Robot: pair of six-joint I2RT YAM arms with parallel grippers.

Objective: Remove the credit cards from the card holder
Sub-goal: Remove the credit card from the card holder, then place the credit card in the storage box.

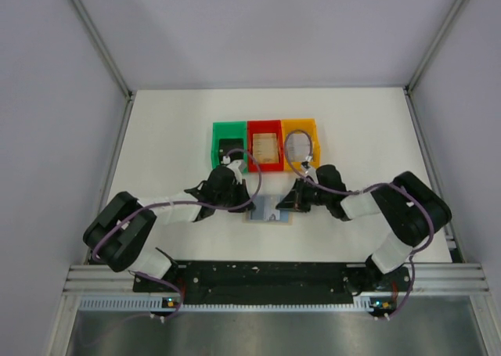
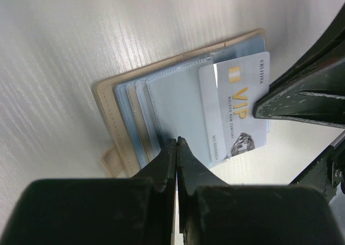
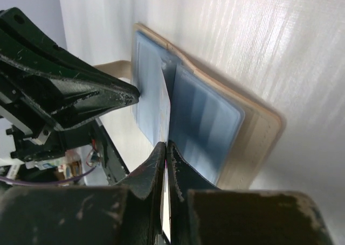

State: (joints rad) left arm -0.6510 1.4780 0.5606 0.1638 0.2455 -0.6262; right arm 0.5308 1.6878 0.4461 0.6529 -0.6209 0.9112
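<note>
Behind the card holder (image 1: 272, 213), three bins (image 1: 264, 145); right fingers (image 3: 166, 156) pinch a card (image 2: 242, 107), left fingers (image 2: 177, 153) closed.

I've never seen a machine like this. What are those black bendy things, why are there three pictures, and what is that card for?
The black bendy things are two robot arms with pinching grippers. One picture looks down from above; the other two come from little cameras on each wrist, so you see their own fingers close up.

On the white table lie a green bin, a red bin, an orange bin and an open card holder, tan outside, light blue inside.

The left gripper is shut and presses down on the holder. The right gripper is shut on a white VIP card, which sticks partly out of its pocket. It looks like it is pulling the card out.
</note>
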